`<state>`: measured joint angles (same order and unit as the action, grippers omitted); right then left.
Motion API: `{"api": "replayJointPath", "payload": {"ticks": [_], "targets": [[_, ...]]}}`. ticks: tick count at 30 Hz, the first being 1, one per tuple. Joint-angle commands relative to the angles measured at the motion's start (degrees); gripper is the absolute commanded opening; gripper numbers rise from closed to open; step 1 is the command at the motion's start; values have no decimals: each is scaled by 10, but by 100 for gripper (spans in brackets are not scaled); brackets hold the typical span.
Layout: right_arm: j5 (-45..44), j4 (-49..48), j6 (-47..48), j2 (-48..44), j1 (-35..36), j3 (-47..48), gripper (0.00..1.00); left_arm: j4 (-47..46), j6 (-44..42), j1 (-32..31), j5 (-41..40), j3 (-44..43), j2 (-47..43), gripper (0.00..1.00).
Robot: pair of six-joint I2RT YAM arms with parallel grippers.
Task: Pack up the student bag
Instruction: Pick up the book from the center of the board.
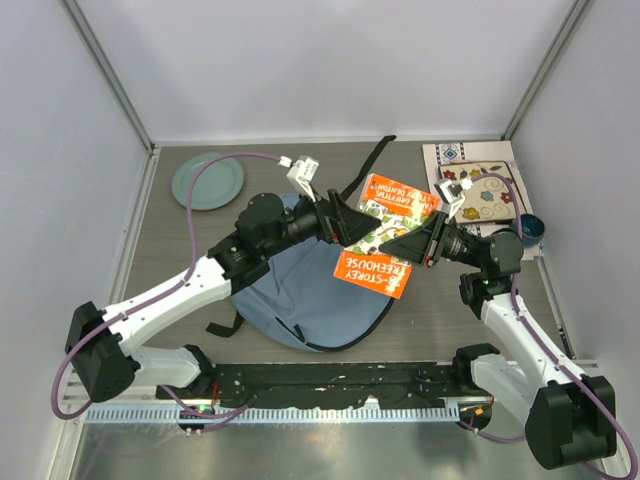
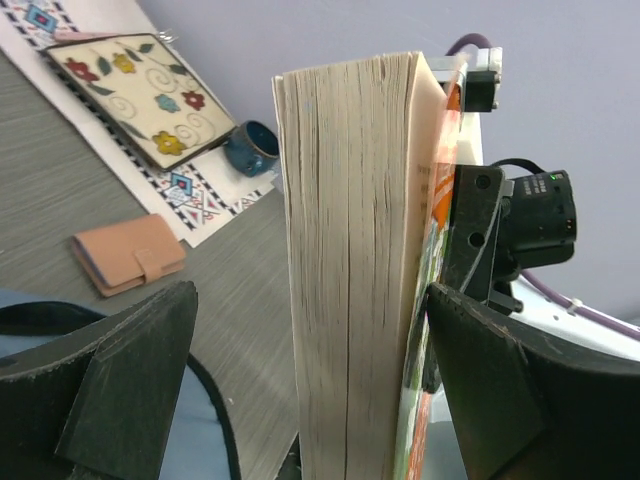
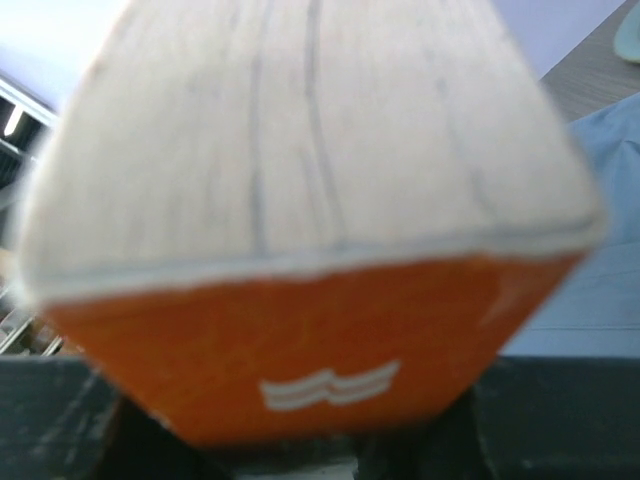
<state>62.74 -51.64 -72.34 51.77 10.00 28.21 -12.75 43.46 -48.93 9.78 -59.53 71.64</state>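
The student bag (image 1: 310, 300) lay flat mid-table between the two arms. High above it hung an orange book (image 1: 378, 243), clamped at one end by the right gripper (image 1: 412, 245). The left gripper (image 1: 340, 225) straddled the other end, jaws wide, not pinching. The step looked like a handover. Next, the book needed steering into the bag's opening.

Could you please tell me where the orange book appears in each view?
Top external: the orange book sits at centre, over the student bag.
Left wrist: centre, upright, page edges facing the camera.
Right wrist: fills most of the picture, orange cover lowest.
Shared landmark: the student bag's blue fabric.
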Motion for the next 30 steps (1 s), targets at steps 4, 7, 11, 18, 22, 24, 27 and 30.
{"api": "replayJointPath", "payload": {"ticks": [4, 7, 11, 18, 22, 24, 27, 30], "targets": [[53, -77, -7, 4, 4, 44, 1, -134, 38, 23, 135, -27, 46, 100], [58, -51, 10, 9, 4, 50, 1, -180, 61, 25, 150, -19, 55, 92], [57, -2, 48, 11, 7, 51, 1, -201, 74, 30, 154, -11, 59, 52], [-52, 282, 227, 4, 7, 84, 53, -149, 76, 38, 108, 6, 48, 0], [-223, 416, 249, -25, 7, 68, 76, -98, 84, 49, -84, 83, -9, 0], [-277, 435, 237, -59, 7, 50, 76, -94, 111, 54, -154, 117, -54, 0], [-329, 450, 212, -97, 7, 9, 78, -106, 149, 59, -258, 176, -107, 0], [-320, 410, 140, -107, 9, -34, 79, -155, 188, 59, -335, 228, -135, 0]]}}
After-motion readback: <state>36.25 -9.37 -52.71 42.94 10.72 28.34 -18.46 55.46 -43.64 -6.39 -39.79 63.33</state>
